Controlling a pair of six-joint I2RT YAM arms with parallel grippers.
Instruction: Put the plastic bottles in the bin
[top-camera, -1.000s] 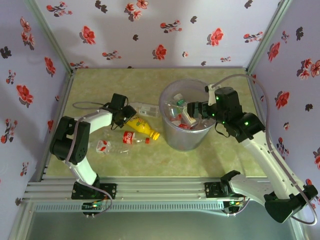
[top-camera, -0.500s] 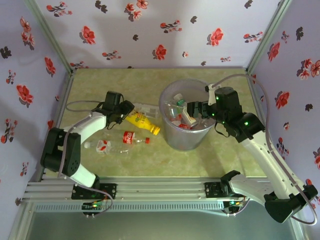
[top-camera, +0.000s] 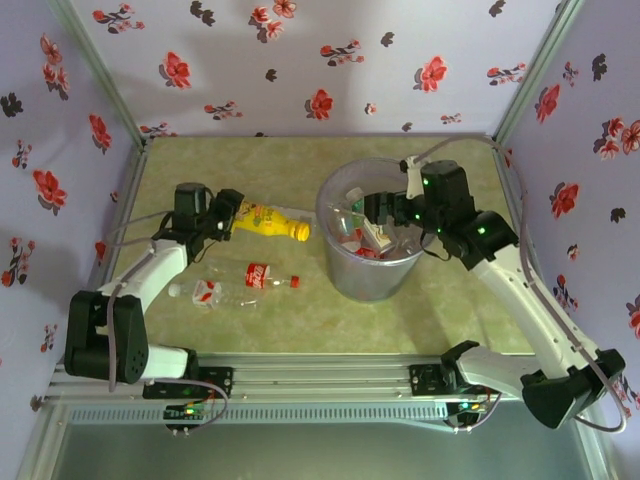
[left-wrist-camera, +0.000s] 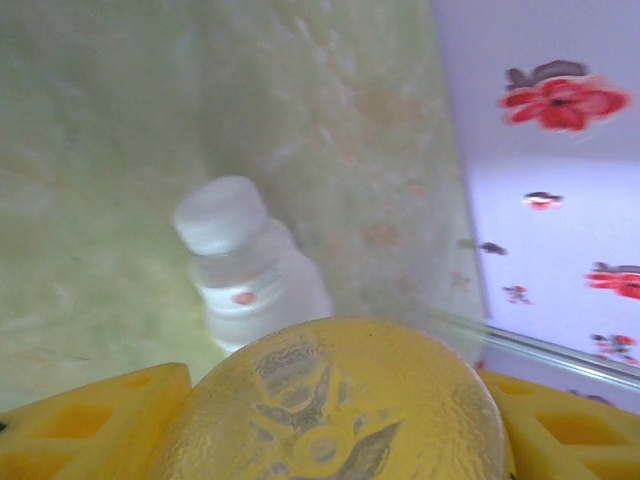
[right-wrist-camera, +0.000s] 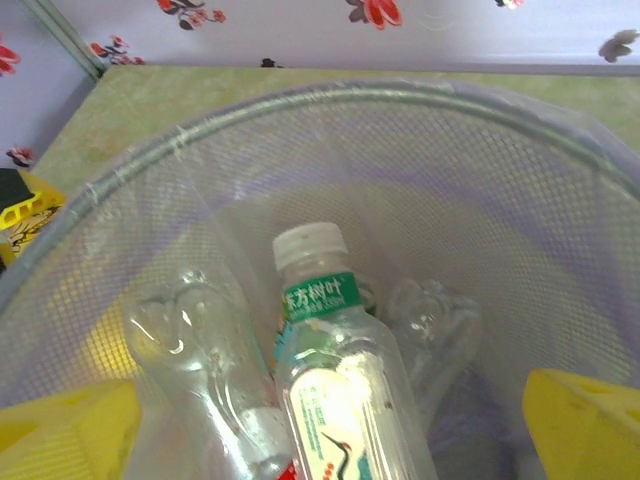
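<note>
The bin stands right of centre on the worktop, with bottles in it and more lying to its left.

The right gripper hangs over the bin's rim, jaws apart, above a green-banded bottle lying inside. Nearer the left edge, the left gripper is clamped on the yellow bottle at its base end (cap pointing at the bin). Two clear red-labelled bottles lie towards the near edge, and a white-capped bottle rests beyond the yellow one.

Lab test booth: aluminium frame, floral-papered walls, green marbled tabletop.
</note>
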